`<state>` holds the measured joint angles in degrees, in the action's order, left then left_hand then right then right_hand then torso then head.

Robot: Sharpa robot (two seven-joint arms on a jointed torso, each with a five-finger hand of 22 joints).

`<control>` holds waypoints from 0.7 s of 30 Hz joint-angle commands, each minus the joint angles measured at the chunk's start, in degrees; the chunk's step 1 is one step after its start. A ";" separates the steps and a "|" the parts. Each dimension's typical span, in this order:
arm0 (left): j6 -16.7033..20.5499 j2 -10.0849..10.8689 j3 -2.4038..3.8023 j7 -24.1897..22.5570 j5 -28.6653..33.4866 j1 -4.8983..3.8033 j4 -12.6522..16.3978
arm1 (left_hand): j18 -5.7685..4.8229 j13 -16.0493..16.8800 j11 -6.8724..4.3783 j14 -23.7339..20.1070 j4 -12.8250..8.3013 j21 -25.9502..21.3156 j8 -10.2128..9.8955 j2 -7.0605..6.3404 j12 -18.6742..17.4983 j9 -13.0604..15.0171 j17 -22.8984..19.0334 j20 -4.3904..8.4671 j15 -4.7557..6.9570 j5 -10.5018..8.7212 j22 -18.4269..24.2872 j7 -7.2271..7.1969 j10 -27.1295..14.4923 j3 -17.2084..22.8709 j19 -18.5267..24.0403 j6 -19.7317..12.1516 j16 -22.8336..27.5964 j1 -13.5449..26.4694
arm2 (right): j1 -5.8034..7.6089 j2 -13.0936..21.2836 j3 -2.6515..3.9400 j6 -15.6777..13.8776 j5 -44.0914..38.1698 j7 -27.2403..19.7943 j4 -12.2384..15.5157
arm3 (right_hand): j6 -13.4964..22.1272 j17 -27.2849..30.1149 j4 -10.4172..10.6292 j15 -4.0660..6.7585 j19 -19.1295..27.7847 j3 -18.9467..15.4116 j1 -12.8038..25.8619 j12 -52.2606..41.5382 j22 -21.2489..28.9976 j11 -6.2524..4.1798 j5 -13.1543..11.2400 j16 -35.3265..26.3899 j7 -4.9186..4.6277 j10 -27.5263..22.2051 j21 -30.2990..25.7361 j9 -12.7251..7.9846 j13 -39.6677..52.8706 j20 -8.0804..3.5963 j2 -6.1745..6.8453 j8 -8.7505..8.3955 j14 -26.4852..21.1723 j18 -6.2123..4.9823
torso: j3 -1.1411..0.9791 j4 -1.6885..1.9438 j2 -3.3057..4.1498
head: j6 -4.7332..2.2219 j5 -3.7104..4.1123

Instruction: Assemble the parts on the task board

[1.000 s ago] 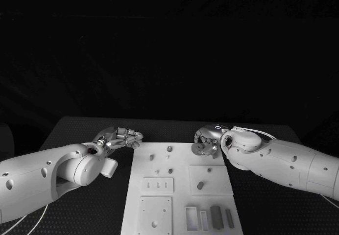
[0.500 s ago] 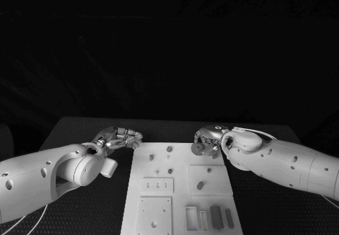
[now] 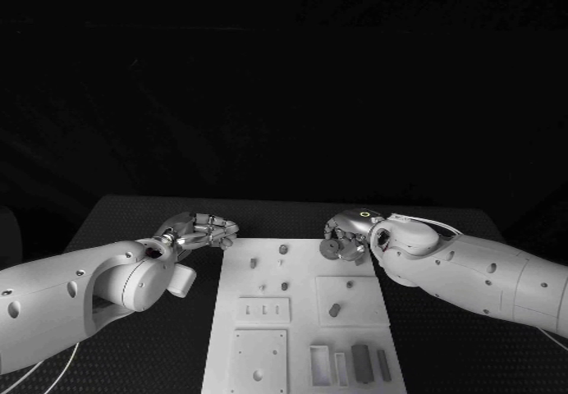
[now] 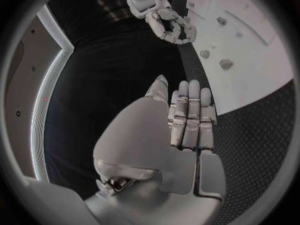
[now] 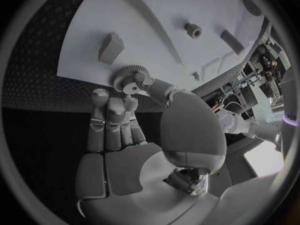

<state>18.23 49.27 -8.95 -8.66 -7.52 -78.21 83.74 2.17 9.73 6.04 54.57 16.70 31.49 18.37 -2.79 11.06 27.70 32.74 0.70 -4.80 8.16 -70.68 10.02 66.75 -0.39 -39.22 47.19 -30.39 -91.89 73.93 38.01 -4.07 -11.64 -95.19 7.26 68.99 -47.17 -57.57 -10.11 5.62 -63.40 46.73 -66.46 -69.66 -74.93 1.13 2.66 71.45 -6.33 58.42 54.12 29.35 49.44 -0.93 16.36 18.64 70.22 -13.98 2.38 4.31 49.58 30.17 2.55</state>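
Right hand (image 3: 345,239): over the far right corner of the white board, pinching a small toothed gear (image 5: 127,78) between thumb and fingertips; the other fingers lie straight and close together
Gear: held just above the board's far edge, near a small wedge-shaped block (image 5: 110,48); whether it touches the board cannot be told
Left hand (image 3: 201,231): just beside the board's far left corner, over the black table (image 3: 142,215); fingers (image 4: 190,116) stretched out side by side with the thumb alongside, holding nothing
Board (image 3: 303,279): white plate in the middle of the table, running from between the two hands toward the robot
Far part of board: small pegs (image 3: 284,249) standing in two short rows
Middle of board: a raised square with one dark slanted piece (image 3: 335,310), and a plate with three narrow slots (image 3: 265,310)
Near part of board: two grey bars (image 3: 362,363) lying side by side next to two empty white frames, and a square plate with several holes
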 commanded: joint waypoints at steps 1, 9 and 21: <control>-0.73 0.02 0.03 -0.33 0.18 -0.06 0.21 | 0.18 0.09 0.11 0.21 -0.02 0.36 -0.26 -0.21 -0.36 0.02 0.07 0.19 -0.01 -0.31 0.05 0.33 0.35 0.35 -0.19 0.09 -0.11 0.25 | -0.92 0.03 -0.56 1.91 -3.55 -0.22 -0.39 | -8.83 -0.06 0.02 0.18 0.13 -0.31 0.64 -0.32 -1.08 -0.88 0.11 0.22 -0.20 -3.00 0.34 -0.06 -0.12 0.08 0.08 0.22 -0.10 -1.02 | 0.01 0.01 0.02 | 0.11 0.12; -0.74 0.04 0.03 -0.32 0.18 -0.06 0.28 | 0.18 0.10 0.10 0.21 -0.02 0.36 -0.26 -0.21 -0.36 0.03 0.08 0.19 -0.01 -0.31 0.06 0.33 0.36 0.35 -0.19 0.09 -0.11 0.25 | -1.00 -0.11 -0.57 0.23 -3.93 -1.00 -0.09 | -12.29 -0.05 0.98 0.96 -0.23 -0.18 0.77 -0.69 -1.01 -1.88 0.11 0.27 0.94 -2.09 0.63 0.95 -0.38 -0.10 -0.65 2.11 0.30 -1.02 | -0.01 -0.02 0.01 | 0.19 0.27; -0.62 0.08 0.03 -0.30 0.18 -0.06 0.38 | 0.19 0.12 0.09 0.22 -0.05 0.38 -0.27 -0.21 -0.38 0.04 0.10 0.19 0.00 -0.30 0.07 0.32 0.38 0.40 -0.18 0.12 -0.10 0.18 | -1.01 -0.30 -0.57 -2.08 -4.28 -0.46 0.20 | -16.20 0.04 3.31 2.47 -1.72 -0.88 1.89 -0.41 -0.72 -3.89 0.10 0.47 3.11 0.72 1.26 3.20 -1.67 -0.91 -1.79 4.60 2.02 -1.02 | 0.02 0.06 0.02 | 0.30 0.35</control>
<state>18.23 49.39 -8.95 -8.63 -7.51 -78.21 83.92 2.17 9.77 6.04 54.57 16.70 31.49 18.37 -2.79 11.06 27.70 32.78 0.70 -4.81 8.16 -70.69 10.02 66.75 -0.39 -39.22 47.19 -30.39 -91.89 73.41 37.83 -4.31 -14.31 -98.33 6.68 69.12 -48.40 -57.55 -7.02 7.85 -64.70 45.85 -64.99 -70.35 -74.91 -1.08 2.67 71.79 -5.11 60.43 55.02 31.62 47.81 -1.78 14.91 23.06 72.06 -14.15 2.38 4.35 49.59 30.47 2.91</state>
